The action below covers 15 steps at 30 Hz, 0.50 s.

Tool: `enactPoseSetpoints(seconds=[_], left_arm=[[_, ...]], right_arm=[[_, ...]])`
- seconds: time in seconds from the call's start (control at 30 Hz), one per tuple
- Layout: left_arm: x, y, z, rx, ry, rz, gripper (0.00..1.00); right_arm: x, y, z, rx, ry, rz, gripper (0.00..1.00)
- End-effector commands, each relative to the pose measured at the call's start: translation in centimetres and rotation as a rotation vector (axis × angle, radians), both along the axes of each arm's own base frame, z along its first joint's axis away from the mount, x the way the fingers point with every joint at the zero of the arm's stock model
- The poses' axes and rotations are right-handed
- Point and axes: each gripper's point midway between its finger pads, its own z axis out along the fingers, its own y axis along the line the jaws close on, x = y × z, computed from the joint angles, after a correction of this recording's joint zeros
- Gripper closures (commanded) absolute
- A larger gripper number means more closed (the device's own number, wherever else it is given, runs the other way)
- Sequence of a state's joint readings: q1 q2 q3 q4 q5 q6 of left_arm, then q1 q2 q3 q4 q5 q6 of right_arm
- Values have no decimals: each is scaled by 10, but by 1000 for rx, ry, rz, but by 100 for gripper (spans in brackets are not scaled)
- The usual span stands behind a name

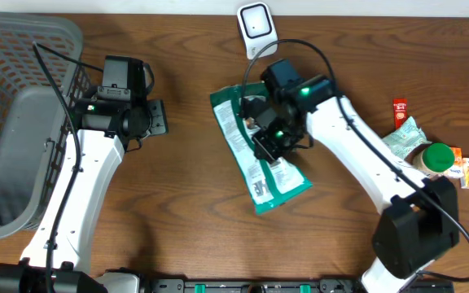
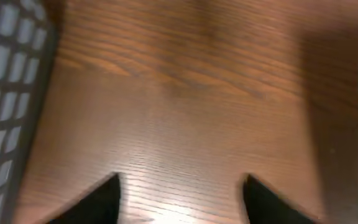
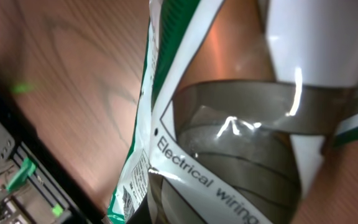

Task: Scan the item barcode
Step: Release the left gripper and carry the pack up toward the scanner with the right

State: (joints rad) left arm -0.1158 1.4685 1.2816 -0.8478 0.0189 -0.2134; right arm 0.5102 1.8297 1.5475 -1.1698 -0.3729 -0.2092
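Left of centre, the left end effector is held spread, empty. At centre the green packet, slanted upper left to lower right, is pinched by the right end effector; the scanner is found just above.

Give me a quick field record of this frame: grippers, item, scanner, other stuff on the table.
left gripper: open, empty, over bare table next to the basket
right gripper: shut on the package
package: green and white, mid-table; the words "Electrical wiring" readable in the right wrist view
scanner: white, at the far edge, apart from the package
barcode: cannot make it out
other: green-lidded jar and small packets on the right side
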Motion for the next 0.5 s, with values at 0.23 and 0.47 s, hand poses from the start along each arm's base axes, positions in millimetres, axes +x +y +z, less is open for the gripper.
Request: enactPoseSetpoints(seconds=[0.23,0.47], left_arm=[[7,70,9,129,-48,234,25],[3,88,7,140,-36,285,14]], right_arm=[[27,-58,67,-150,-346,4,99],[59,-69,163,-138,-799,6,99]])
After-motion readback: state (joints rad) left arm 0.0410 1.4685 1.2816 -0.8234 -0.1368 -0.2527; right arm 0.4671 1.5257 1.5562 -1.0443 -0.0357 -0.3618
